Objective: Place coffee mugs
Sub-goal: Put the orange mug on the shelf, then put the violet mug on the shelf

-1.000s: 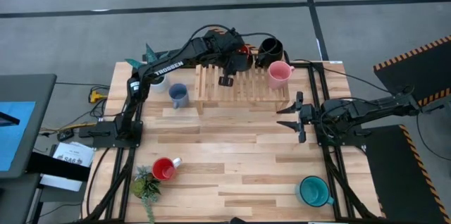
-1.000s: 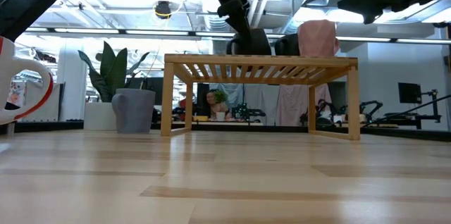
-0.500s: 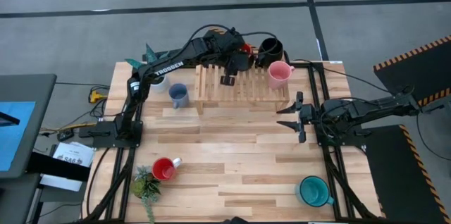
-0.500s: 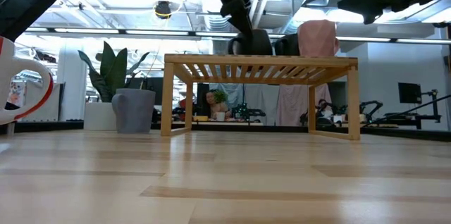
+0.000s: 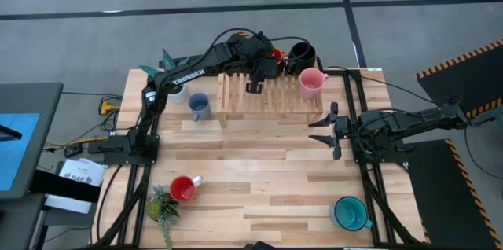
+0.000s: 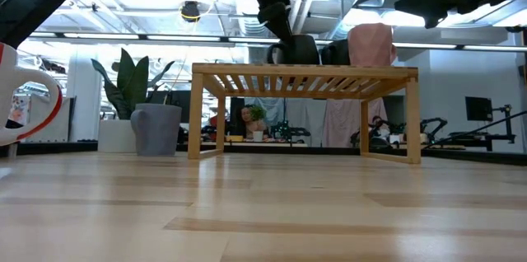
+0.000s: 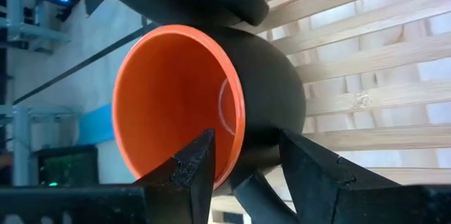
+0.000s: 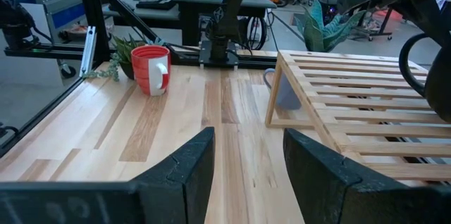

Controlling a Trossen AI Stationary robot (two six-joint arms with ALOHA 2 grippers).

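Clamped on the rim of the orange mug (image 7: 176, 104), one finger inside the bowl and one against the outer wall, the left jaws (image 5: 263, 60) have it standing upright at upper centre of the high view, on the far edge of the slatted wooden rack (image 5: 271, 97). We read the rim grip as a way to leave the base free for setting down among the slats.

Beside them, the black mug (image 5: 301, 51) sits at the rack's far right corner and the pink mug (image 5: 311, 82) lies just in front of it, near the rack's right end; in our judgement the orange one is meant for the open stretch left of that pair.

Right of centre in the high view, the right jaws (image 5: 325, 130) stand apart and hold nothing, parked well above the surface (image 5: 259, 179) in front of the rack.

Three mugs wait farther out: the pale blue mug (image 5: 199, 107) just left of the rack, the red mug (image 5: 184, 189) at lower left beside a small potted plant (image 5: 163, 207), and the teal mug (image 5: 348, 213) at lower right, nearer the right arm. Another plant (image 5: 161, 68) stands at the upper left corner of the surface.
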